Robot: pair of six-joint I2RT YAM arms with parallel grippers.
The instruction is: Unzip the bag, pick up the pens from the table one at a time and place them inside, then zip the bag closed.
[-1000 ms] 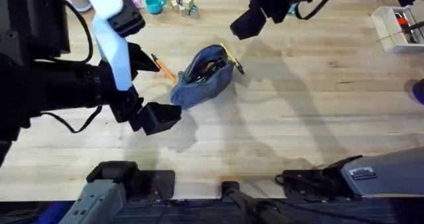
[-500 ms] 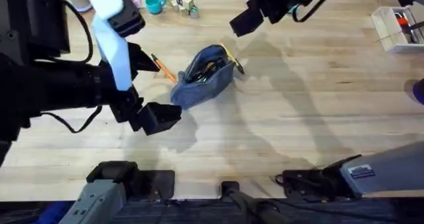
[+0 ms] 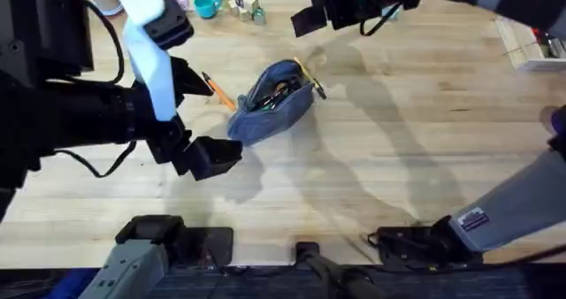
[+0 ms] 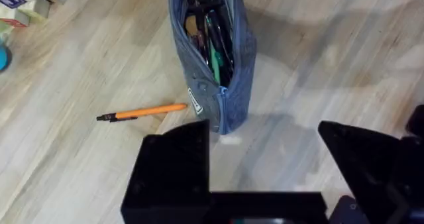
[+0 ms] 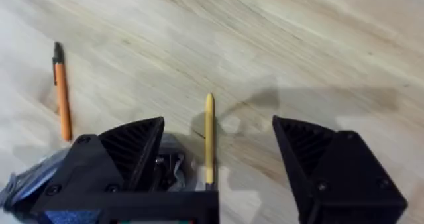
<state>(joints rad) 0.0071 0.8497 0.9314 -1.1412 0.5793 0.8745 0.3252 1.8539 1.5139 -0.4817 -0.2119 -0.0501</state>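
Note:
The blue-grey bag (image 3: 272,100) lies unzipped on the table (image 3: 398,149), with dark and green items showing in its mouth (image 4: 211,52). One orange pen (image 3: 217,91) lies just left of it, also in the left wrist view (image 4: 142,111), and above it in the right wrist view (image 5: 61,101). A second, yellower pen (image 3: 309,76) rests against the bag's far right end (image 5: 209,134). My left gripper (image 3: 210,157) hovers open at the bag's near end (image 4: 265,161). Beyond the bag, my right gripper (image 3: 308,20) hangs open above the yellow pen (image 5: 218,154).
A teal cup (image 3: 208,5) and small blocks (image 3: 246,5) stand along the far edge. A white box of markers (image 3: 520,51) sits far right, partly behind the right arm. Bare wood spreads to the right of the bag.
The right gripper has come lower and turned, still beyond the bag's far end. The left arm, bag and pens have not moved.

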